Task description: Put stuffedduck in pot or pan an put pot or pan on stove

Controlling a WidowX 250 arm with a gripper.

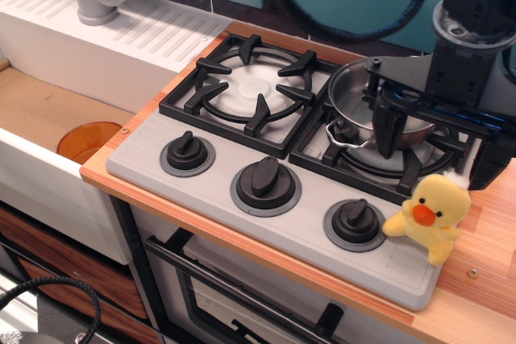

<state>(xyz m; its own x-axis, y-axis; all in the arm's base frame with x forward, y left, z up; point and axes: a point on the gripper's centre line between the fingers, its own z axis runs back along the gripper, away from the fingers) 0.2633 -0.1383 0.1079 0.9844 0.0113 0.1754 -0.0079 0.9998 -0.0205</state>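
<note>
Over the right burner, the jaws (385,122) hide much of the pot (355,94); their grip is unclear.

A single view looks down at a slant from above and in front of the stove (266,159), toward the back wall. It sits fairly near: the stove fills the middle, the sink (48,110) shows at left, the desk (484,271) edge at right. The arm (472,30) enters from the upper right, cut by the frame.
</note>
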